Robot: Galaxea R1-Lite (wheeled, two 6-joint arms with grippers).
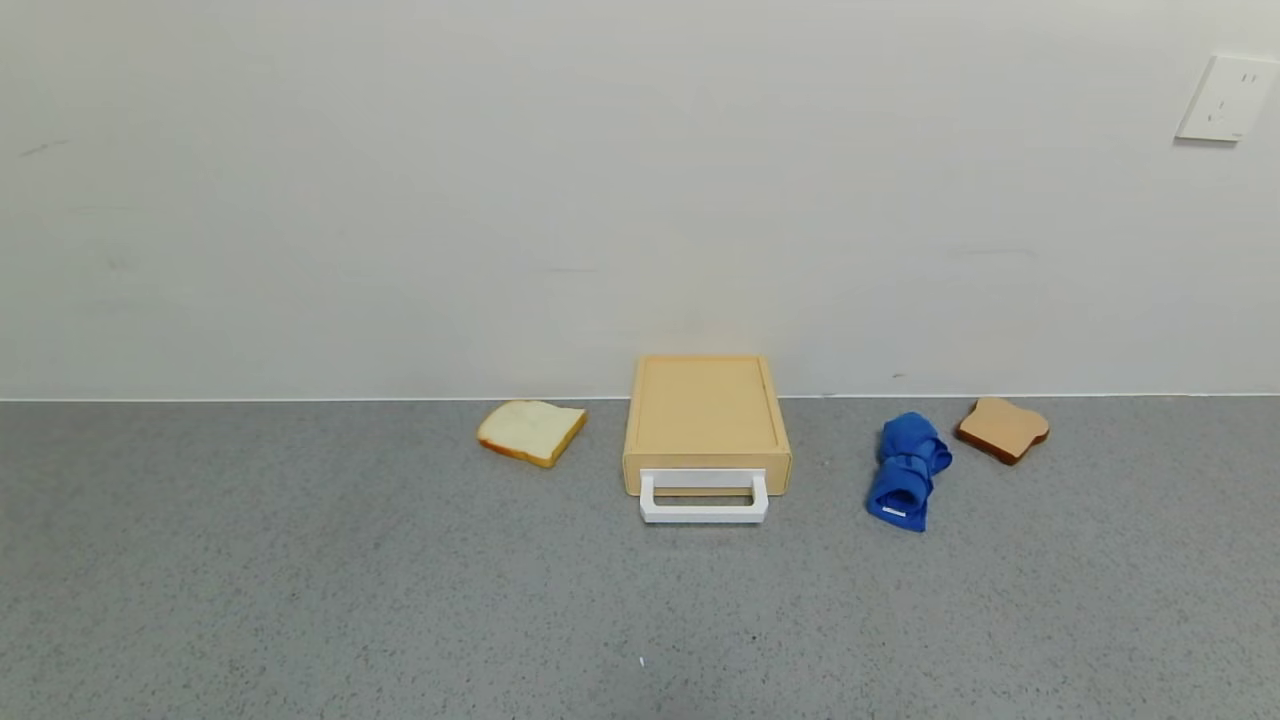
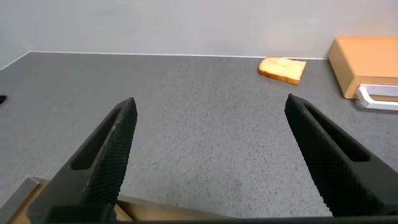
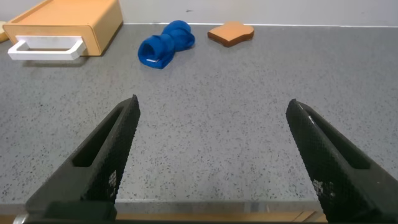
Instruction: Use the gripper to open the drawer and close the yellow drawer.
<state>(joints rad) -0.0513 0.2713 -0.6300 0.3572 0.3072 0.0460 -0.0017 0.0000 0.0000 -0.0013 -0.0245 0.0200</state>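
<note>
Nearest the robot, both grippers are held well above the near edge of the grey speckled counter (image 1: pixel 300 600), outside the head view. The left gripper (image 2: pixel 208 158) has its two dark fingers spread wide with nothing between them but bare counter; the right gripper (image 3: pixel 211 162) is spread just as wide and also holds nothing.

Ahead of them a broad band of counter runs the full width. Farther back, near the wall (image 1: pixel 500 200), four things stand in a loose row, all apart from one another. In the middle is the yellow drawer (image 1: pixel 706 420), its tray pushed into the flat case and its white loop handle (image 1: pixel 704 497) sticking out toward the robot. To its left, near it, lies a pale bread slice (image 1: pixel 531 431). To its right lies a rolled blue cloth (image 1: pixel 908 470), reaching about as near as the handle, and right of that, farther back, a brown toast slice (image 1: pixel 1003 429).

The way to the handle from the near side is open. High on the wall at far right is a white socket (image 1: pixel 1227 98).
</note>
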